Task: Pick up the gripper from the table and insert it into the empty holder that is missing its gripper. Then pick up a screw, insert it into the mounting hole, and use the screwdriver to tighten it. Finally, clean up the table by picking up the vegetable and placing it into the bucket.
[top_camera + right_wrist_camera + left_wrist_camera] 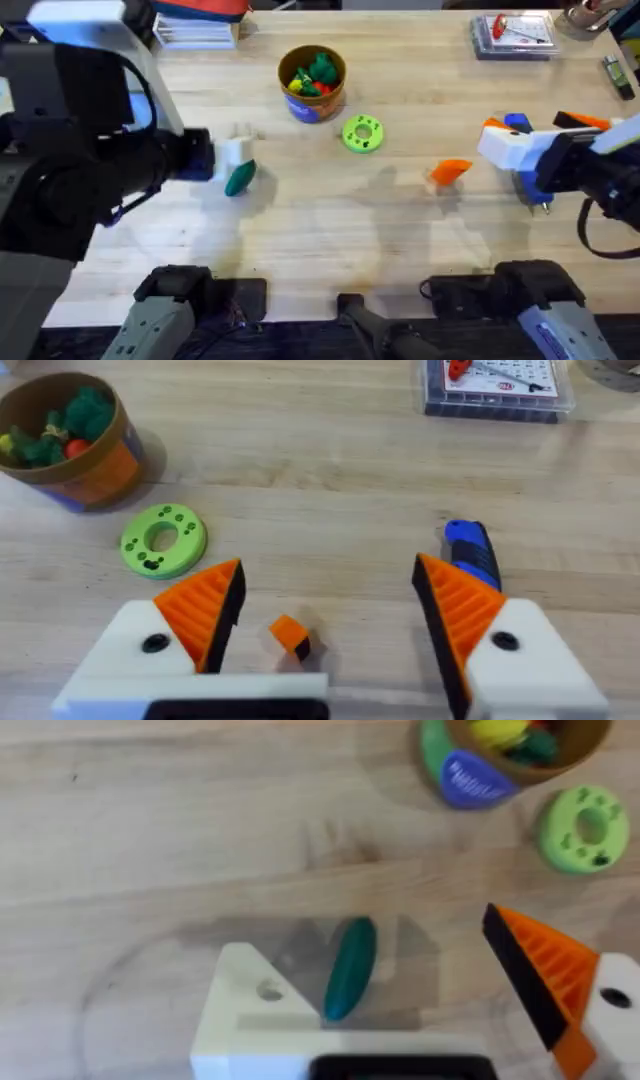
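Left of centre in the overhead view, the vegetable (pixel 240 177) lies on the wooden table (pixel 320 240), below the tip of the left gripper (pixel 236 160). From the left wrist view the dark-green vegetable (pixel 349 967) sits between that gripper's fingers: one white finger (pixel 250 995) hovers well above it, while the orange ribbed pad (pixel 545 965) of the other stands well apart, so the fingers are spread and pinch nothing. Up at the top centre of the overhead view the bucket (pixel 312 83) stands upright with several colourful toy pieces already inside; a blue label shows on its side, but the writing on it is too blurred to read. Just below and right of the bucket lies a lime-green disc (pixel 362 133) with holes. Over at the right of the overhead view the right gripper (pixel 470 160) hovers with its fingers spread too, and the blue screwdriver (pixel 530 185) is largely hidden beneath that arm; in the right wrist view only its blue end (pixel 470 552) peeks out behind one orange pad. A small orange piece (pixel 290 634) lies on the table between those open fingers. At the upper right a clear case (pixel 513 35) holds small parts; its print is not legible. The left arm's body looms large and dark at the left edge, hiding the table under it.
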{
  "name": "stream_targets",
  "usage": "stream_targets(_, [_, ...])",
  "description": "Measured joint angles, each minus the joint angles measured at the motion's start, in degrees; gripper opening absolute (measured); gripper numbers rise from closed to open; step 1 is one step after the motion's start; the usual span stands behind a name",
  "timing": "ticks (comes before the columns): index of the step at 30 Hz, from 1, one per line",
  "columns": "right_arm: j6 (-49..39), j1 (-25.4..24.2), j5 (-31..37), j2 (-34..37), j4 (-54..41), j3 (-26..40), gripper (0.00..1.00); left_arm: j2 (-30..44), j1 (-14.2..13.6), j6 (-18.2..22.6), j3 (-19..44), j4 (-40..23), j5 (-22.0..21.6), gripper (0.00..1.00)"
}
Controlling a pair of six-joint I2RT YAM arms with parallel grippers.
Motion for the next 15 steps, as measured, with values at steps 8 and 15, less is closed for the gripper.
stream_targets(8, [0.0,0.0,0.0,0.0,-0.2,0.0,0.994,0.0,0.0,-0.4,0.0,24.1,22.3,0.985])
stream_targets(15, [0.0,0.0,0.0,0.0,-0.2,0.0,0.994,0.0,0.0,-0.4,0.1,22.7,27.1,0.985])
